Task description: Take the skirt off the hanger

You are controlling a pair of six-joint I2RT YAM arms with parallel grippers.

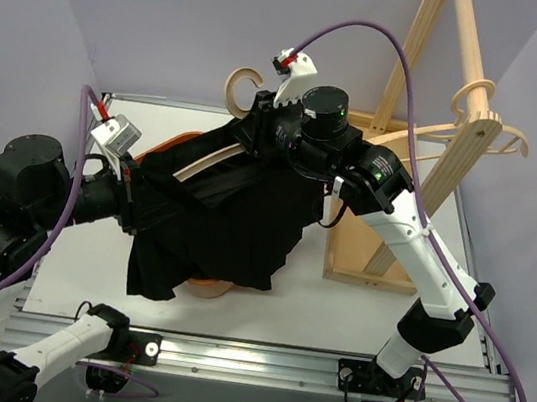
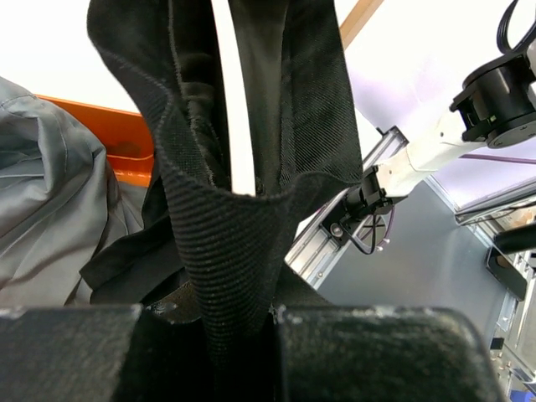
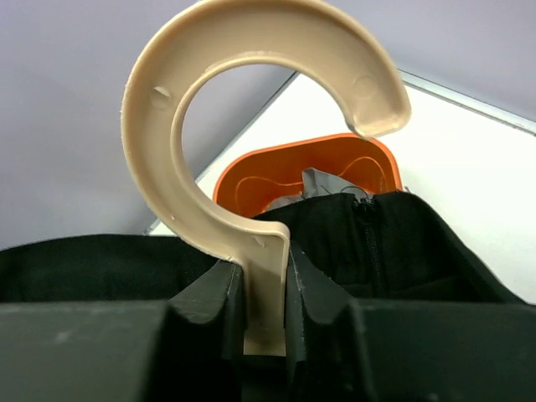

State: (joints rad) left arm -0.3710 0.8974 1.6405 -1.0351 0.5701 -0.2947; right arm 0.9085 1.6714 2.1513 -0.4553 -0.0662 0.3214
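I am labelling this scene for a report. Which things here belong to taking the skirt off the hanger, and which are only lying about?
Belong to the job:
black skirt
wooden hanger
left claw, shut on the skirt
right claw, shut on the hanger's neck

Only lying about:
orange bin
grey garment
wooden rack
spare hangers on the rack

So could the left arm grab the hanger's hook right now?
Probably not: the left fingers are shut on the black skirt, and the right fingers clamp the hook at its stem.
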